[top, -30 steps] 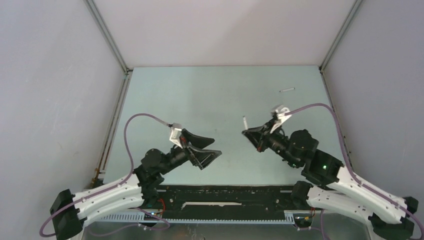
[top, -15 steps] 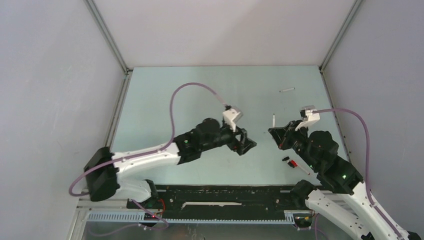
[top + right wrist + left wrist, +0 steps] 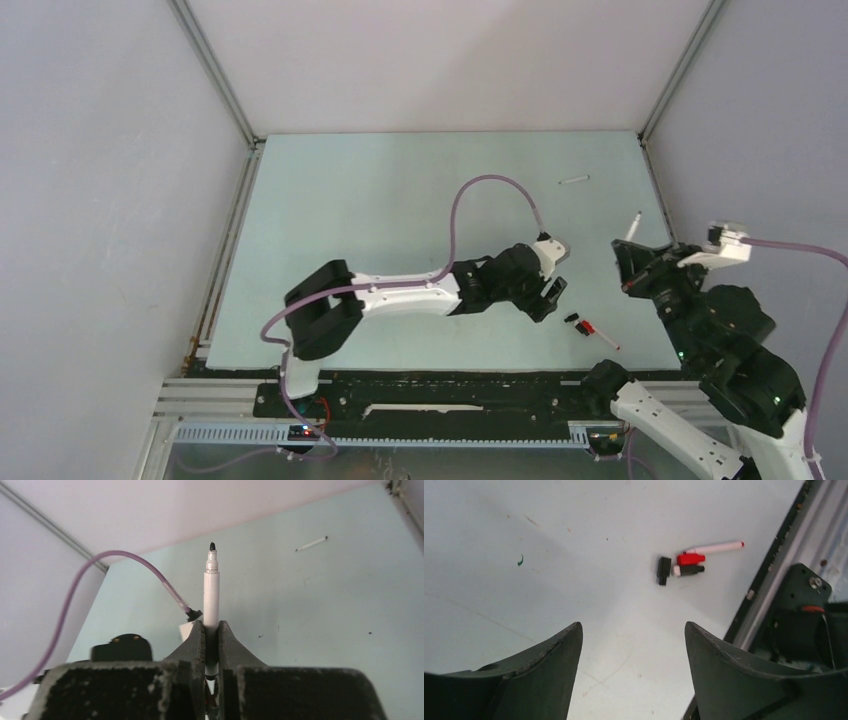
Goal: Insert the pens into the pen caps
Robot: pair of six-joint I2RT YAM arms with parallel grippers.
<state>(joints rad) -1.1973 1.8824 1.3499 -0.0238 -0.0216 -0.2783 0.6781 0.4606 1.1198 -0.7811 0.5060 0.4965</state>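
My right gripper (image 3: pixel 211 625) is shut on a white pen (image 3: pixel 211 590) that stands up from the jaws, its bare black tip (image 3: pixel 212 546) pointing away. In the top view this gripper (image 3: pixel 628 263) is at the right, with the pen (image 3: pixel 634 225) above it. My left gripper (image 3: pixel 632 630) is open with nothing between its fingers, hovering just short of a black pen cap (image 3: pixel 663 570). Beside the cap lie a white pen (image 3: pixel 716 547), a red cap (image 3: pixel 690 559) and a short black-and-white piece (image 3: pixel 689 570). From above, the left gripper (image 3: pixel 548 297) is left of the black cap (image 3: pixel 571 318).
Another white pen (image 3: pixel 573 180) lies far back on the right of the table (image 3: pixel 400 200). The black front rail (image 3: pixel 764 585) runs just in front of the small pieces. Grey walls close in the sides and back. A purple cable (image 3: pixel 490 185) arches over the left arm.
The left arm has swung right and stretched out to the small pieces near the front, its jaws a little narrower. The right arm has drawn back to the right with its pen.
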